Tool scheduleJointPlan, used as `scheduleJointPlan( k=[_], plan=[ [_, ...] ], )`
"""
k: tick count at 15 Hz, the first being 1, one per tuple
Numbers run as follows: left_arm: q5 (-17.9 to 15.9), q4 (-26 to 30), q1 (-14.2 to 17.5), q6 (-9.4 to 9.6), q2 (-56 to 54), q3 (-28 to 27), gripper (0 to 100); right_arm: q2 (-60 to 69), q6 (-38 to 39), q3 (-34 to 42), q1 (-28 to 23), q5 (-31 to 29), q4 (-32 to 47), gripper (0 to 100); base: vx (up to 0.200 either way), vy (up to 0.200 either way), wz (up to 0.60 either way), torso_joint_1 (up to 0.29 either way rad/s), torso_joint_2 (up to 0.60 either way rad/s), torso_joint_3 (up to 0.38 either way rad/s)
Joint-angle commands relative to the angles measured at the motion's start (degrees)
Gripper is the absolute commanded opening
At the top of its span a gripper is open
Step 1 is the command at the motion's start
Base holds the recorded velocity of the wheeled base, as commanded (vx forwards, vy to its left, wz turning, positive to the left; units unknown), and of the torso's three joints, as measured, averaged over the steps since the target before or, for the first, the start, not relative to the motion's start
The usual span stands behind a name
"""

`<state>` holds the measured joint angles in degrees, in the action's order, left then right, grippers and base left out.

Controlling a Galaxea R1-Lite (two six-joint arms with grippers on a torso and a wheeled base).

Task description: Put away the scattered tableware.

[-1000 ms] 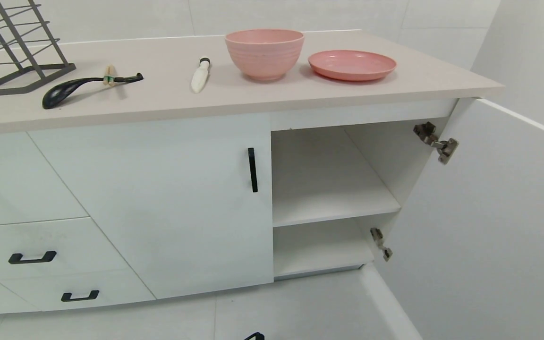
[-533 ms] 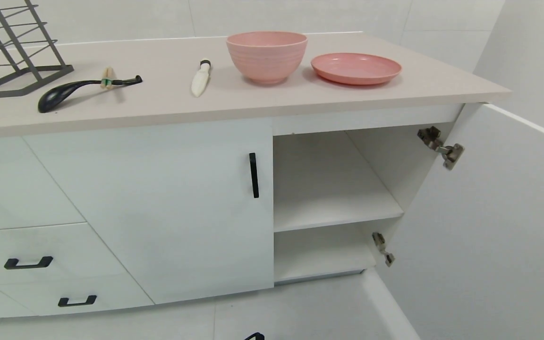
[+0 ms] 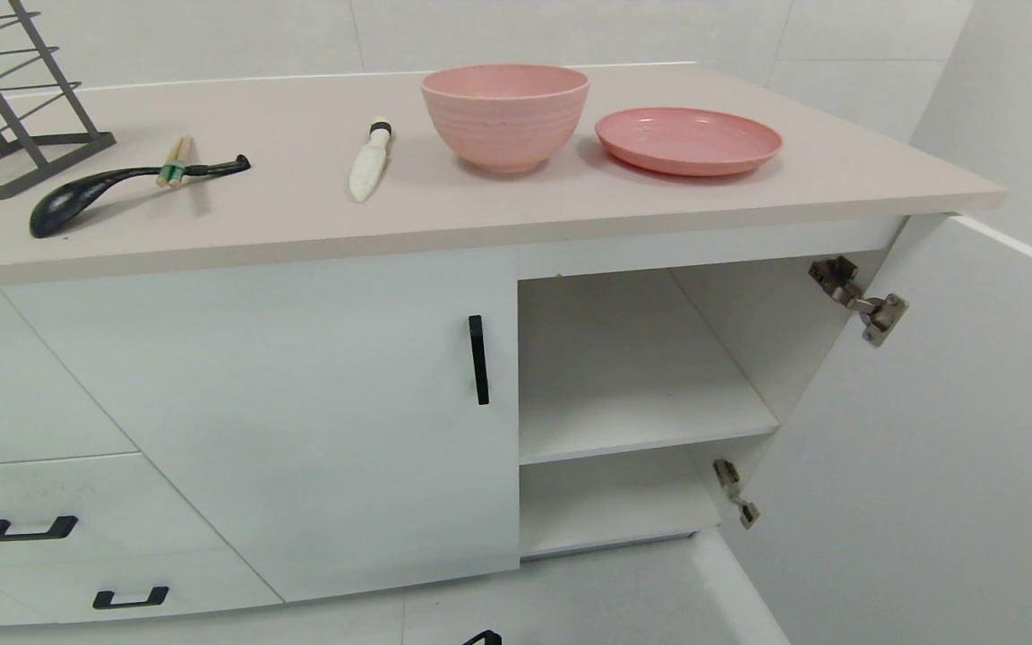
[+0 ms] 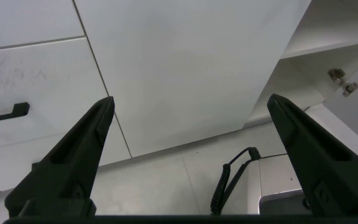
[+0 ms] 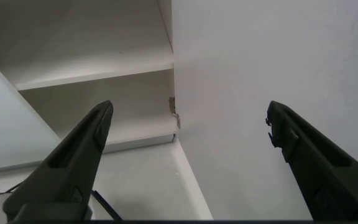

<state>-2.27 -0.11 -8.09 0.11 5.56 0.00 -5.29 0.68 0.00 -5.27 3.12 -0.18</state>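
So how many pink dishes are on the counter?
2. The pink bowl stands on the counter, and the pink plate lies just to its right, above the open cupboard. None seems hidden.

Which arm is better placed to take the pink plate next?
Probably right: the pink plate lies above the open cupboard, which the right gripper faces; the left gripper faces the closed door.

Left tool (image 4: 190,99) is held with its dark jaws spread wide apart, empty. Right tool (image 5: 189,106) is posed alike, jaws equally wide, also empty.
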Motion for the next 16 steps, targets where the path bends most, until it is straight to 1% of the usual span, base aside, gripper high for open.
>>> scheduleJointPlan(
  k=[1, 2, 4, 6, 8, 10, 12, 16],
  plan=[
    [0.0, -0.1, 0.0, -0.02, 0.2, 0.0, 100, -0.2, 0.0, 0.0, 0.0, 0.0, 0.0, 100, 0.0, 0.0, 0.0, 0.0, 0.0, 0.0],
    [0.0, -0.1, 0.0, 0.07, 0.2, 0.0, 100, -0.2, 0.0, 0.0, 0.0, 0.0, 0.0, 100, 0.0, 0.0, 0.0, 0.0, 0.0, 0.0],
    [0.1, 0.0, 0.0, 0.15, 0.2, 0.0, 100, -0.2, 0.0, 0.0, 0.0, 0.0, 0.0, 100, 0.0, 0.0, 0.0, 0.146, -0.14, -0.027],
    [0.1, 0.0, 0.0, 0.07, 0.2, 0.0, 100, -0.2, 0.0, 0.0, 0.0, 0.0, 0.0, 100, 0.0, 0.0, 0.0, 0.224, -0.04, -0.093],
    [0.1, 0.0, 0.1, 0.07, 0.2, 0.0, 100, -0.2, 0.0, 0.0, 0.0, 0.0, 0.0, 100, 0.0, 0.0, 0.0, 0.259, -0.25, -0.205],
    [0.2, 0.0, 0.1, 0.07, 0.2, 0.0, 100, -0.2, 0.0, 0.0, 0.0, 0.0, 0.0, 100, 0.0, 0.0, 0.0, 0.222, -0.64, -0.232],
    [0.3, 0.1, 1.2, 0.15, 0.2, 0.0, 100, -0.2, 0.0, 0.0, 0.0, 0.0, 0.0, 100, 0.0, 0.0, 0.0, 0.193, -0.64, -0.186],
    [0.2, -0.1, 1.4, 0.07, 0.2, 0.0, 100, -0.2, 0.0, 0.0, 0.0, 0.0, 0.0, 100, 0.0, 0.0, 0.0, 0.218, -0.5, -0.22]
  ],
)
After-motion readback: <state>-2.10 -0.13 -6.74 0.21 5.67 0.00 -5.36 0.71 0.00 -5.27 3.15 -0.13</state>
